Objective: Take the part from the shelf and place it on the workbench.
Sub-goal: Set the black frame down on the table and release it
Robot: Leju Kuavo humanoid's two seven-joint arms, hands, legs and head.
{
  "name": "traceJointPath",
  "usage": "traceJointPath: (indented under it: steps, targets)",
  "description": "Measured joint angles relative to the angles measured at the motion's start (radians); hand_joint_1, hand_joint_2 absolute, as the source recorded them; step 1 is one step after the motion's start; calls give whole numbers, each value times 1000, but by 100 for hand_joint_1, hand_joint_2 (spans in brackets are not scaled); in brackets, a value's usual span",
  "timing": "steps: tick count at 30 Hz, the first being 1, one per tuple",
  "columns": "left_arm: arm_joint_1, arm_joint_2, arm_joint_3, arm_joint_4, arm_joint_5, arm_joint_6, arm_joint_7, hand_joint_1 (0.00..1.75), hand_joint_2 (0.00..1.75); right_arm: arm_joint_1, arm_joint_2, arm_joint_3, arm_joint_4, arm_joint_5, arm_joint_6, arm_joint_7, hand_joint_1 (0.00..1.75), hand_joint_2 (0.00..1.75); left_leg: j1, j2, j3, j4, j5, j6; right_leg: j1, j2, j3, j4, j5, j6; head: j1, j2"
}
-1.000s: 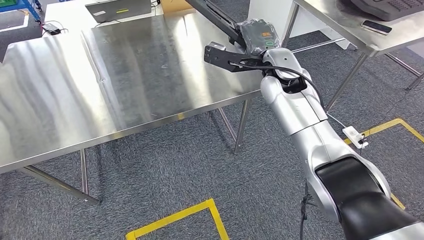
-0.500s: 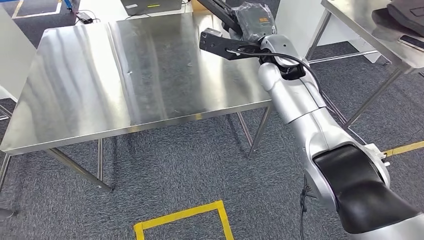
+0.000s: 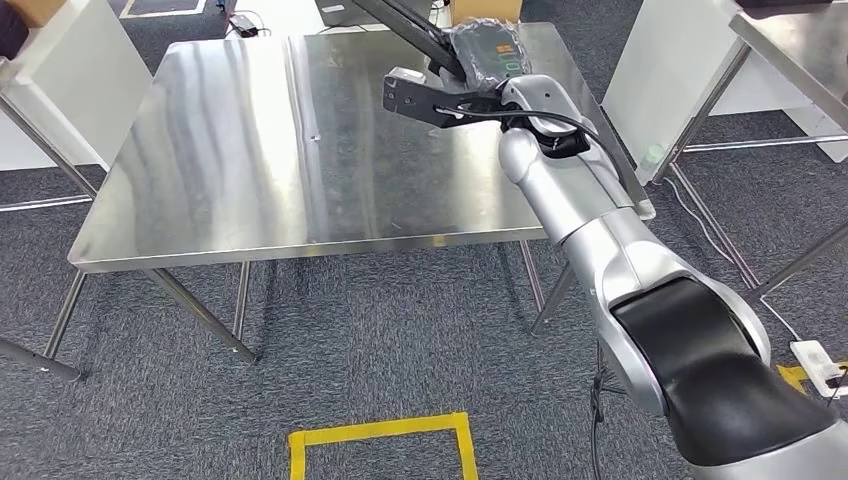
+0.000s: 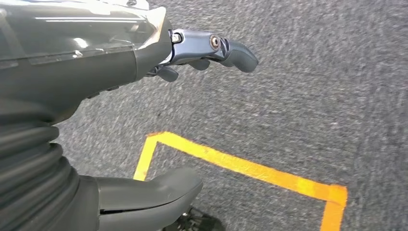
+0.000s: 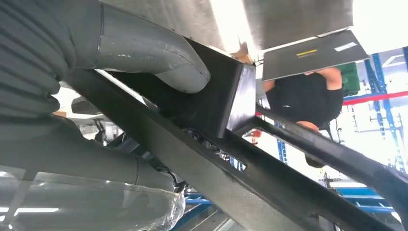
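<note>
One broad steel desk takes up the middle of the head view; its near edge and left part are bare, so there is ample room, by this judgement, to set something down short of the far edge. Next in size, the right arm reaches over the desk's right edge, carrying the part, a long black metal frame, above the far right portion of the top and not yet resting on it. The height probably serves to clear the edge before lowering. The right hand grips the part: in the right wrist view the thumb lies over a black plate of it, and the fingers themselves are hidden behind the frame. A black bracket juts from the wrist toward the desk's middle. Smallest, the left hand hangs over grey carpet with yellow floor tape, fingers apart and holding nothing.
</note>
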Motion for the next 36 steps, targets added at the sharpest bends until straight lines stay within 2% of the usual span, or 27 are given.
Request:
traceJointPath:
  steps: [2,3,4,5,6,7,8,10,11,13,15,18,25,29,36]
  targets:
    - [2,1,2,0,3,2,-1,0,175,-6,11,2,8,-1,-7,-4,175,175,0,45,-24,48,-30,-10,-4,-7,3,-3,2,-17,-2,0]
    - [2,1,3,1,5,2,-2,0,175,-9,14,3,12,-2,-10,-5,175,175,0,73,-51,102,-58,-14,-2,-10,4,-3,2,-23,-3,0]
    - [1,1,5,1,6,3,-2,0,175,-12,16,3,16,-2,-12,-6,175,175,1,89,-84,172,-88,-17,-1,-13,4,-3,1,-27,-4,0]
    - [0,2,8,1,7,3,-3,0,175,-14,17,4,21,-2,-13,-6,175,175,3,97,-117,237,-112,-20,1,-17,4,-3,0,-29,-4,0]
    - [1,1,10,1,8,3,-3,0,175,-16,19,5,25,-3,-13,-7,175,175,4,99,-139,277,-120,-21,2,-20,4,-3,0,-30,-4,0]
    - [2,1,13,1,8,3,-3,0,175,-17,20,6,29,-5,-13,-9,175,175,5,99,-143,280,-110,-21,3,-24,5,-3,-1,-30,-4,0]
    - [2,2,15,1,9,3,-3,0,175,-19,22,7,33,-7,-13,-12,175,175,6,100,-125,240,-83,-19,3,-26,6,-3,-1,-30,-4,0]
    - [2,4,18,1,10,3,-3,0,175,-30,25,8,41,-15,-13,-20,175,175,4,107,-55,105,-25,-11,6,-29,6,-3,-3,-29,-4,0]
    - [1,4,18,1,10,3,-3,0,175,-38,26,8,44,-18,-12,-24,175,175,2,110,-25,49,-10,-7,10,-30,5,-2,-4,-27,-4,0]
    - [1,4,19,1,11,3,-3,0,175,-52,27,9,50,-23,-11,-31,175,175,-2,112,1,5,-5,-7,21,-32,2,0,-6,-25,-2,0]
    - [2,3,20,1,12,4,-3,0,175,-58,25,10,57,-26,-10,-35,175,175,-6,106,2,2,-1,-8,25,-35,3,0,-7,-25,-2,0]
    - [2,3,20,2,14,4,-3,0,175,-60,23,10,64,-31,-7,-39,175,175,-14,100,2,2,-1,-1,22,-42,5,-6,-6,-22,-2,0]
    - [3,4,28,2,17,1,-1,0,175,-77,12,10,77,-42,17,-63,175,175,-17,97,-1,2,1,9,20,-45,8,-14,0,-13,-2,0]
    - [4,5,34,4,18,-14,0,0,175,-87,-12,12,83,-63,40,-101,175,175,-19,97,-1,3,2,11,18,-45,7,-14,1,-5,-2,0]
    - [11,8,41,4,18,-28,0,0,175,-90,-64,14,82,-91,67,-132,175,175,-19,97,-1,3,3,12,18,-45,8,-14,2,-5,-2,0]
